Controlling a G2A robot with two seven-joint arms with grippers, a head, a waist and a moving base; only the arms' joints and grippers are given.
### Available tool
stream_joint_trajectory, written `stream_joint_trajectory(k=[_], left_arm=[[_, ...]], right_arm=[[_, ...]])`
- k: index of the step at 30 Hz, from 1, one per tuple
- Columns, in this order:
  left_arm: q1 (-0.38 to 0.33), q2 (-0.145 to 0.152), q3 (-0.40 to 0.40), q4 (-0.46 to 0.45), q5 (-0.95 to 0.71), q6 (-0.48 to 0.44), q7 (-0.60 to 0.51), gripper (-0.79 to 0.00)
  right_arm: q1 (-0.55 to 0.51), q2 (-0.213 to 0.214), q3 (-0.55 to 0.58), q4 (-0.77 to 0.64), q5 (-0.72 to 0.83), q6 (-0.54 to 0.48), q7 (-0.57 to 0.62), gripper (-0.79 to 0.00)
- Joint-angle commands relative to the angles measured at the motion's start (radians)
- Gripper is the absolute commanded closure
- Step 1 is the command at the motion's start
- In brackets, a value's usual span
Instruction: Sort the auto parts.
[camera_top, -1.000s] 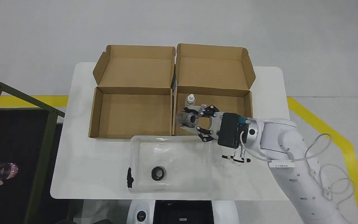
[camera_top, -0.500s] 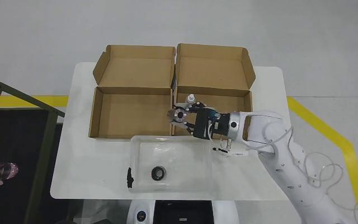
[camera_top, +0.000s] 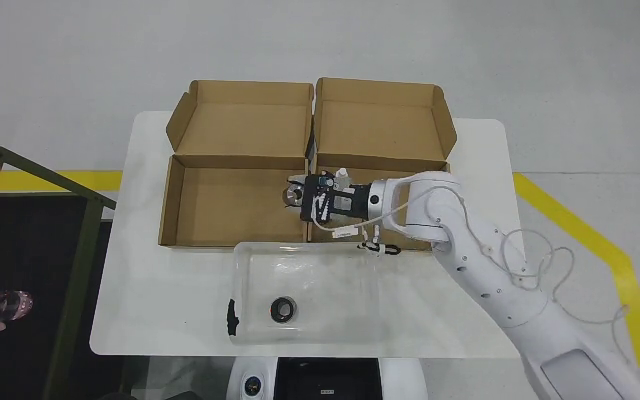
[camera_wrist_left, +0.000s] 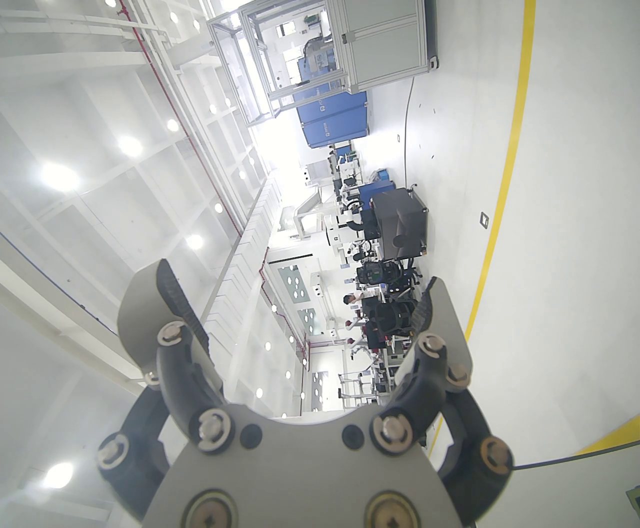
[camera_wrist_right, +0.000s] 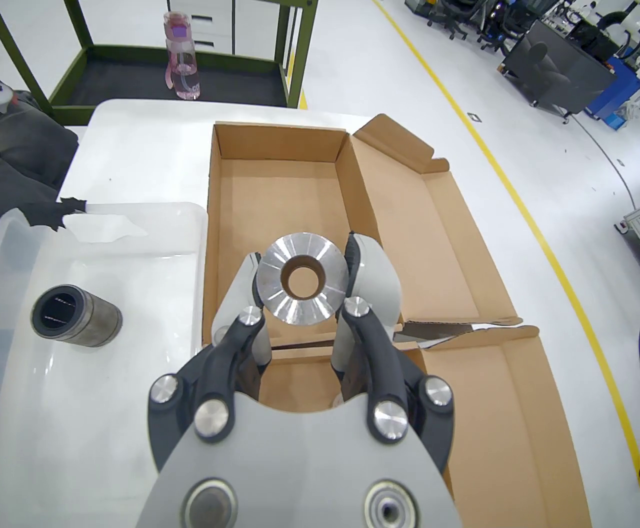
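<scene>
Right tool: your right tool is clenched on a metal ring, one finger on each side of its rim and the flat face turned to the wrist camera.
Where the ring is: it is between the fingers, in the air over the left box. The floor of this box lies just ahead of and below the fingertips, and the right box is under the wrist, behind them.
Left tool: the left tool is released and holds nothing (it points into the room, not to the surface).
Handling: I judge the ring heavy for its size, stiff and polished, so rather slippery. A hold across the rim, as now, looks right, but you should bring it low before letting go, because the cardboard is thin.
Count: there is one ring in the tool, and one dark sleeve lying in the clear bin beside the tool. There are two boxes and one bin. One small pale piece is in the right box, and I cannot identify it.
</scene>
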Motion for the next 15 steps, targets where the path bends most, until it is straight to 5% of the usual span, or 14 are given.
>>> stream_joint_trajectory(k=[1, 15], left_arm=[[0.000, 0.000, 0.000, 0.000, 0.000, 0.000, 0.000, -0.785], [0.000, 0.000, 0.000, 0.000, 0.000, 0.000, 0.000, -0.785]], right_arm=[[0.024, -0.009, -0.023, 0.026, 0.003, 0.003, 0.015, 0.000], [0.197, -0.103, -0.192, 0.242, 0.005, 0.057, 0.077, 0.000]])
